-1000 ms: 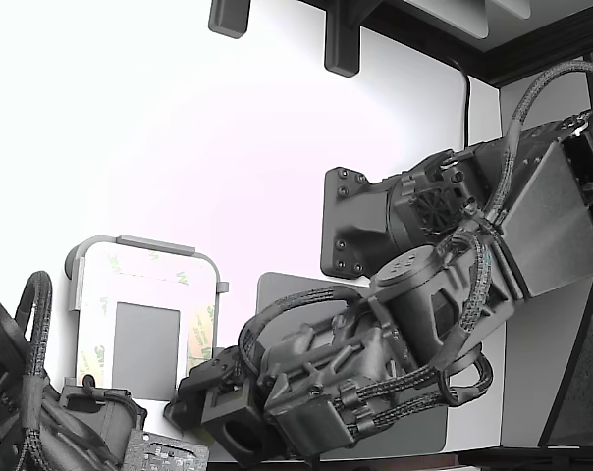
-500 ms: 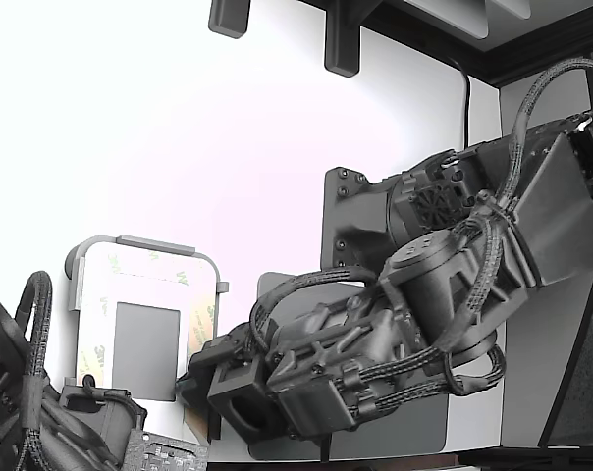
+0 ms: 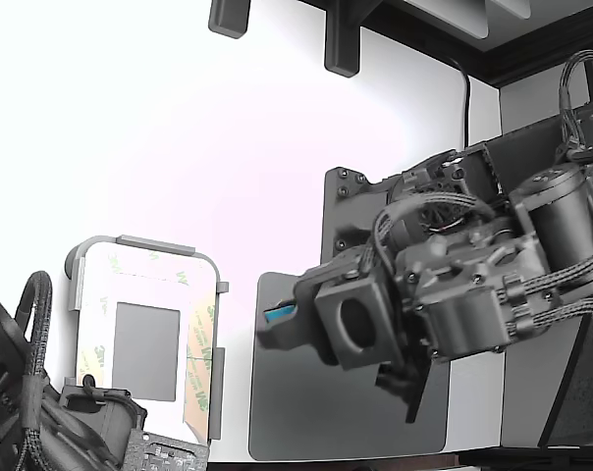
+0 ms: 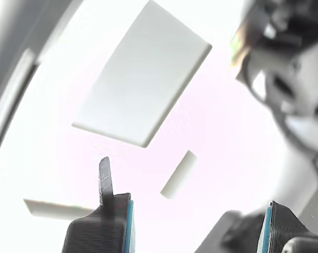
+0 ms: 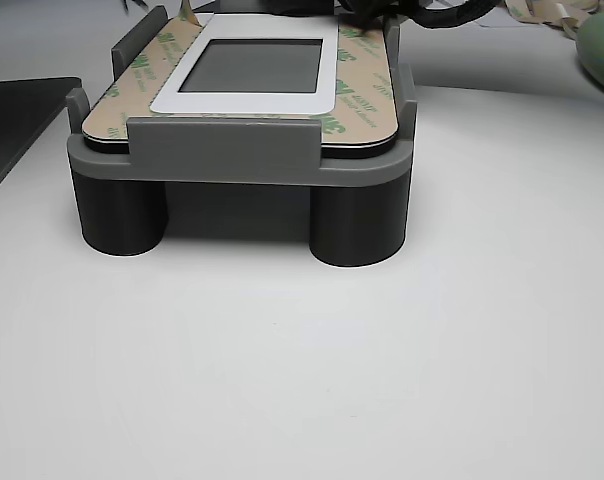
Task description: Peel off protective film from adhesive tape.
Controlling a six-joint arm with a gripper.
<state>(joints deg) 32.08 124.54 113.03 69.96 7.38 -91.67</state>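
Protective film [image 3: 199, 361] on the plate's right strip in the exterior view, its near end lifted; gripper [image 3: 277, 324] up over the grey mat [image 3: 287, 422].

Fingers [image 4: 103, 232] spread wide apart in the wrist view, holding nothing. Green "3M" print shows on the tan liner [image 5: 357, 95] in the other view. Half a second ago the gripper sat low beside the fixture [image 5: 242, 165]; now it has risen and swung right.

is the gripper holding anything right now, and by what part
Nothing is held: in the wrist view the gripper is open, its fingers apart with only empty space between them, no protective film in it.
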